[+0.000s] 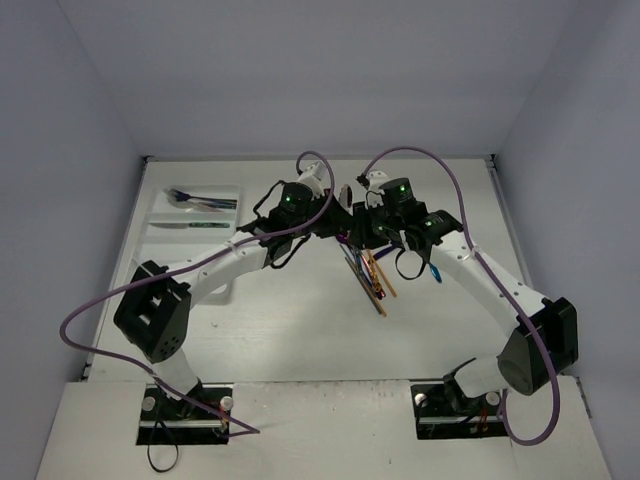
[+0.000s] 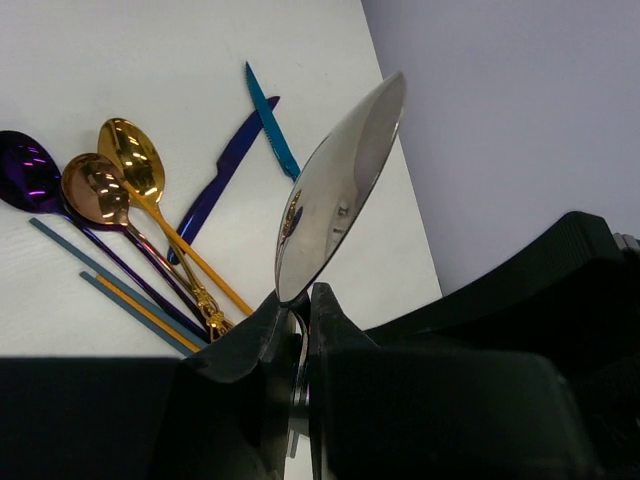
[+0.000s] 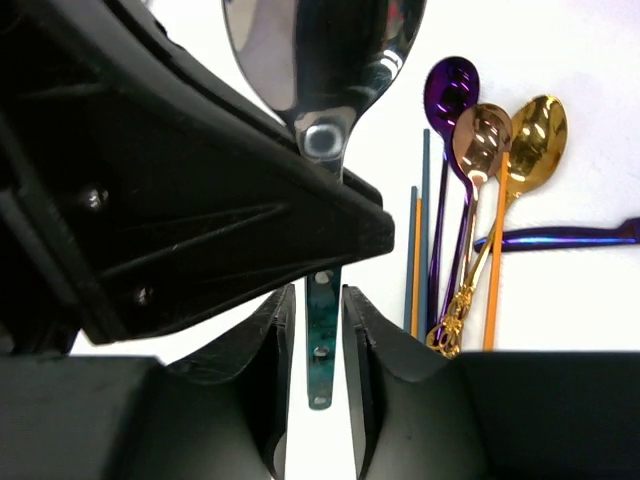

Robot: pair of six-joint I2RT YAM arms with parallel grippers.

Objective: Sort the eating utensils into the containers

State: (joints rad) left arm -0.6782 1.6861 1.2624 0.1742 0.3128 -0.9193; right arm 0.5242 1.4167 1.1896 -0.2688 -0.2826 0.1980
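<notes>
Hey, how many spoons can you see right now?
4: silver spoon in the left gripper; purple spoon, copper spoon and gold spoon side by side on the table. Others may be hidden.

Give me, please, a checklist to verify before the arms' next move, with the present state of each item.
1. Left gripper shut on the shiny silver metal spoon: ok.
2. That spoon held clear of the gold metal spoon and its neighbours: ok.
3. Right gripper open: ok.
4. Slim teal handle between its jaws belongs to the silver spoon: cannot tell.
5. Clearance between the two grippers: not ok, they crowd together.
6. Room in the white plastic cutlery tray: ok.
</notes>
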